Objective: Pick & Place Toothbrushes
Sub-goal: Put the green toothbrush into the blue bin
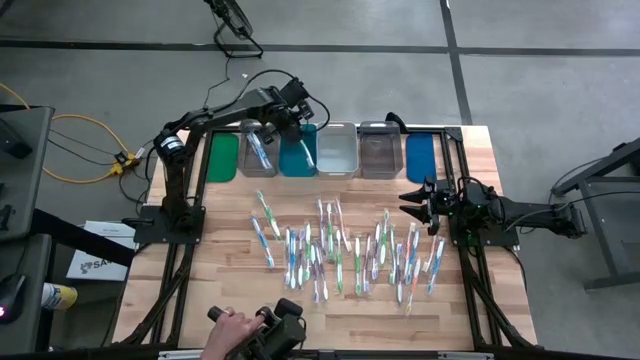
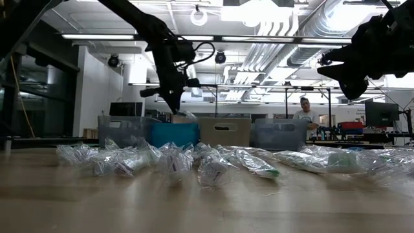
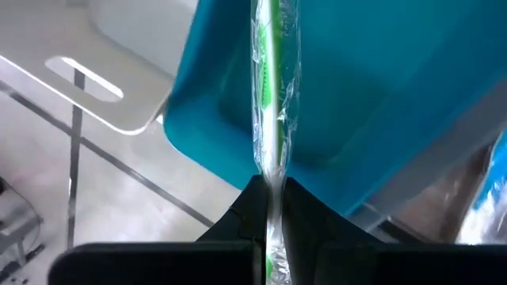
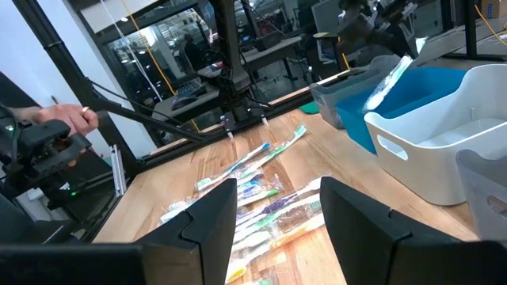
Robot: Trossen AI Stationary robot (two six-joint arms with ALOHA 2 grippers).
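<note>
Our left gripper (image 3: 269,198) is closed on a green wrapped toothbrush (image 3: 273,95), whose long axis hangs down into the teal bin (image 1: 297,155) directly below. Our right gripper (image 1: 412,203) waits open beside the toothbrush pile (image 1: 340,250).

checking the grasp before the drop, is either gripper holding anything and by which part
The left gripper pinches a wrapped green toothbrush by one end, over the teal bin. The right gripper is open and holds nothing.
</note>
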